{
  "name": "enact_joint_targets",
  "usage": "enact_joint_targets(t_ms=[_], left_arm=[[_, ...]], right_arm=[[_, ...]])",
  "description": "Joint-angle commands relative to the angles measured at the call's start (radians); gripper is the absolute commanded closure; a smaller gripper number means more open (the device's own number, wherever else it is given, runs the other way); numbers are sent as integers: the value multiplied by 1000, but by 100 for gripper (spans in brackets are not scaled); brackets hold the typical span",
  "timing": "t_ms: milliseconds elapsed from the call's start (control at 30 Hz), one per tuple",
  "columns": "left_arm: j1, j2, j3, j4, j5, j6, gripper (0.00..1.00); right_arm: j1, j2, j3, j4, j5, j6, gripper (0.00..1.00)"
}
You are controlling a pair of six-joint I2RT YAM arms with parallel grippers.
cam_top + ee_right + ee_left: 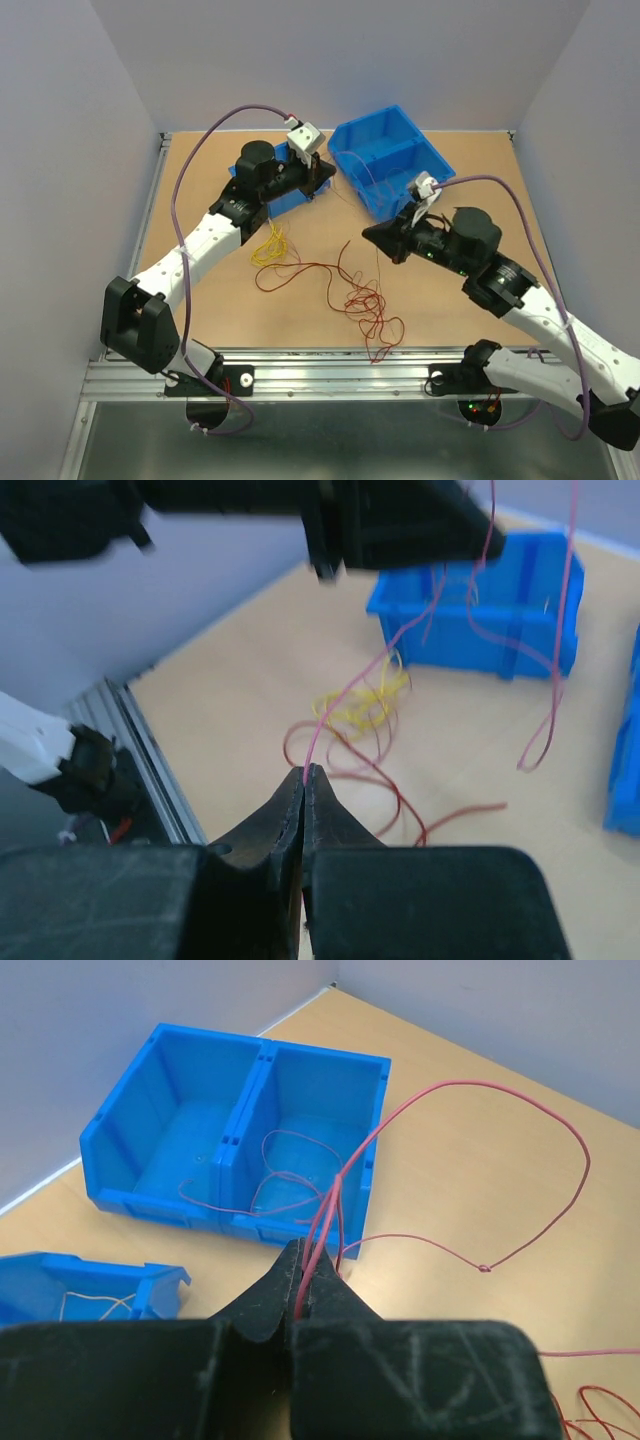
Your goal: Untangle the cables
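Left gripper [303,1282]: pressed together, pinching a red cable [560,1125]; far centre of the table [300,320], just beside the blue bins.
Red cable: rises from the left gripper and arcs right in one wide loop with a small kink low on it.
Right gripper [304,778]: pressed together on a thin red strand [322,720]; right of centre.
Yellow cable [268,247]: bunched on the table, near the left arm.
Dark red cables [368,305]: loose tangle, near centre.
Two-compartment bin [262,1065]: far centre; thin wire loops inside.
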Motion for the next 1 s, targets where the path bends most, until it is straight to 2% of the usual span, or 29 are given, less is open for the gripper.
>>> enact_joint_targets(t_ms=[0,200,367,533,700,733,900,967], left_arm=[[0,-9,-2,61,8,1,100],[2,11,-2,70,-1,4,100],[12,32,13,70,-4,2,100],[26,44,39,64,19,-4,100],[25,135,151,22,63,-16,100],[26,156,176,13,71,-16,100],[26,300,355,-45,69,17,100],[31,378,454,-71,72,34,100]], right_arm=[[3,-35,171,32,39,27,99],[3,56,318,33,243,-19,99],[5,206,459,33,435,-71,99],[3,323,591,46,487,-119,99],[0,415,707,50,541,-174,99],[-18,435,708,58,546,-174,100],[-207,499,705,95,305,-66,99],[-277,540,719,131,255,-33,100]])
